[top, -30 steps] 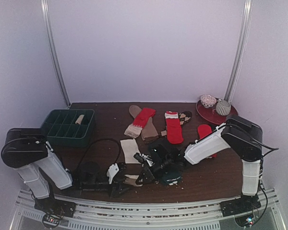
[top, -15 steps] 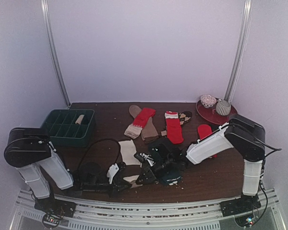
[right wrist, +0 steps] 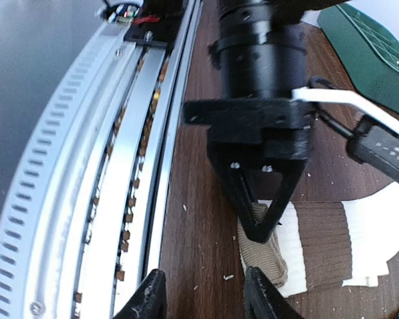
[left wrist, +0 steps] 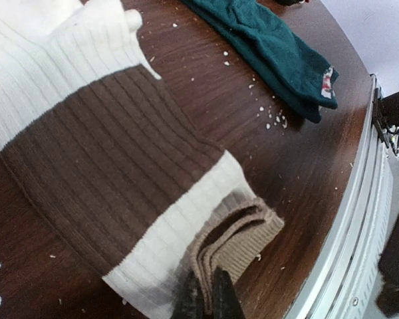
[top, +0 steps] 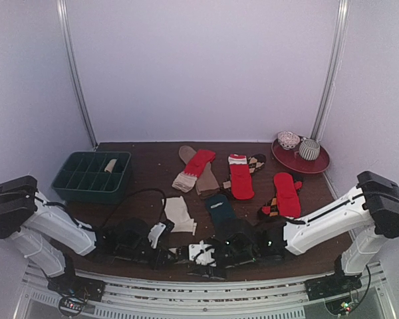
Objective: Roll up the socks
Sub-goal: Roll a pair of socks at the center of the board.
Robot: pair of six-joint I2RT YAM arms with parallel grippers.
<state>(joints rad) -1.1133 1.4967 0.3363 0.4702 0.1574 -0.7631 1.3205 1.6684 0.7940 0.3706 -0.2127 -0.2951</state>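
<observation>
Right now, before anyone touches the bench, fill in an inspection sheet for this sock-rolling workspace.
Surface: brown table, speckled with pale crumbs.
Job's things: cream-and-brown sock pinched at one end; teal sock and red socks lying flat.
Clutter: green tray; red plate with two small items.
Tools: left tool shut on that sock; right tool open, empty.
Cables: black cable looped on the table.
Surroundings: pale walls; metal rail at the near edge.
</observation>
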